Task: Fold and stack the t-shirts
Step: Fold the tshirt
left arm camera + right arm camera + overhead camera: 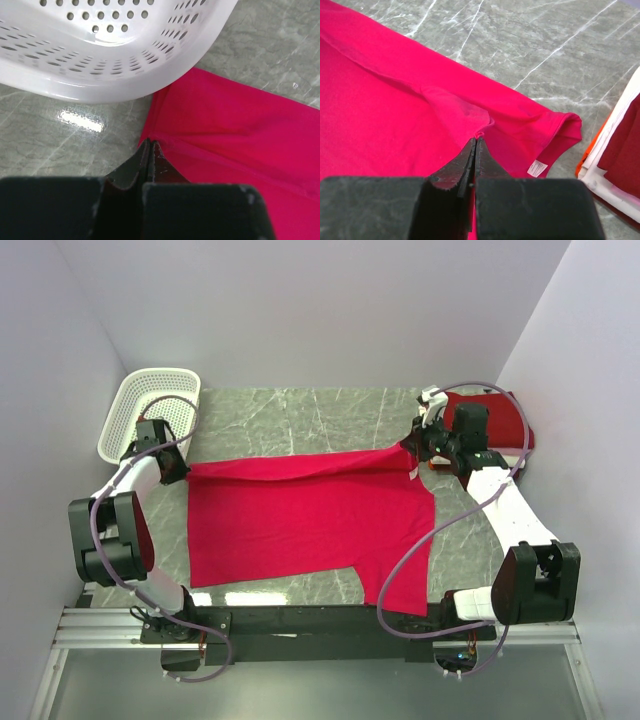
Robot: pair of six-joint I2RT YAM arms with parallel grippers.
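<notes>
A: Left gripper [151, 146]?
B: Jaws were together, pinched on the bright pinkish-red t-shirt [300, 515] at its left edge, just beside the white basket [150, 405] at upper left of the top view.
A: Right gripper [475, 142]?
B: It was also clamped on that shirt, on a raised fold near the label, right of centre. The shirt lay spread mid-frame on the marble surface [300, 420]. The crimson t-shirt [495, 415] sat at upper right, on a white t-shirt [615, 122].
</notes>
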